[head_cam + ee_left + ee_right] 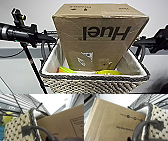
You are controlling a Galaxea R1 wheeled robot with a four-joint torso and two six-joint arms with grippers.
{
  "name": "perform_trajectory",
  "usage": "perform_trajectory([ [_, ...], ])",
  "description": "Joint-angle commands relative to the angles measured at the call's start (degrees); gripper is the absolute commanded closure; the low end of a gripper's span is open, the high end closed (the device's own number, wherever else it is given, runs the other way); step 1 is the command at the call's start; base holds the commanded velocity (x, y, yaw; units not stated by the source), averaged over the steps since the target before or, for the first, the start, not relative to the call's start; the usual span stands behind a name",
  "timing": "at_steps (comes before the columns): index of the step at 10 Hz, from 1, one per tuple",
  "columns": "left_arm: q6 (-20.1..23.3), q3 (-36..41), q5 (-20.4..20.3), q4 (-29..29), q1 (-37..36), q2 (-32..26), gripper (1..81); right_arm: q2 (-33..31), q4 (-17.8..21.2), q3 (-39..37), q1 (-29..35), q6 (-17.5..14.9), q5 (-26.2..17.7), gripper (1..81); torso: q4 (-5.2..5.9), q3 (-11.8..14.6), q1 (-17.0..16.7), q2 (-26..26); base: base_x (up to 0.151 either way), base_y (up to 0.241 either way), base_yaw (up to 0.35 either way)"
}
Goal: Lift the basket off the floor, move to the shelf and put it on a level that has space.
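Reaching in from either side in the head view, the left gripper point(46, 37) and the right gripper point(140, 42) meet the two ends of the rectangular cream chunky-woven basket point(92, 83); how far either gripper's fingers are open, and whether they clamp anything, I cannot tell. Each wrist view looks past a small dark end handle, the left one point(37, 129) and the right one point(145, 126), arching close beneath its camera, so my judgement is that the basket hangs by these handles. Its dark grey braided rim point(32, 117) and pale liner point(130, 62) frame a tall brown cardboard box printed "Huel" point(100, 35), standing inside and rising well above the rim, with yellow items point(108, 72) tucked at its foot.

Behind the basket, the black wire-grid tier of the tall metal shelf point(26, 101) runs just beside the basket's end in the left wrist view, and black wire point(142, 100) shows likewise past the other end. A yellow-green toy point(6, 118) sits further off, below that grid.

As I judge it, the basket is off the floor, raised near the shelf, so the placing step is in hand. What remains calls for both arms to carry it level over a free tier and set it down evenly, keeping the top-heavy box from tipping.
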Motion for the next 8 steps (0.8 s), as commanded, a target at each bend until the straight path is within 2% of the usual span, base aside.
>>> perform_trajectory([
  [1,0.59,-7.12,-1.28,-2.03,-11.01,3.41,81.1,3.32,0.37,-7.04,11.85,2.19,0.04,81.1,0.00,0.00,0.00,0.00,0.000,0.000,0.000],
  [4,0.58,-10.99,-0.05,-3.70,-13.64,5.70,81.1,6.58,0.28,-11.18,15.98,4.31,-1.63,81.1,0.00,0.00,0.00,0.00,0.000,0.000,0.000],
  [8,0.50,-15.47,1.09,-5.73,-17.51,9.57,81.1,8.95,0.54,-16.54,20.29,5.37,-5.58,81.1,0.00,0.00,0.00,0.00,0.000,0.000,0.000],
])
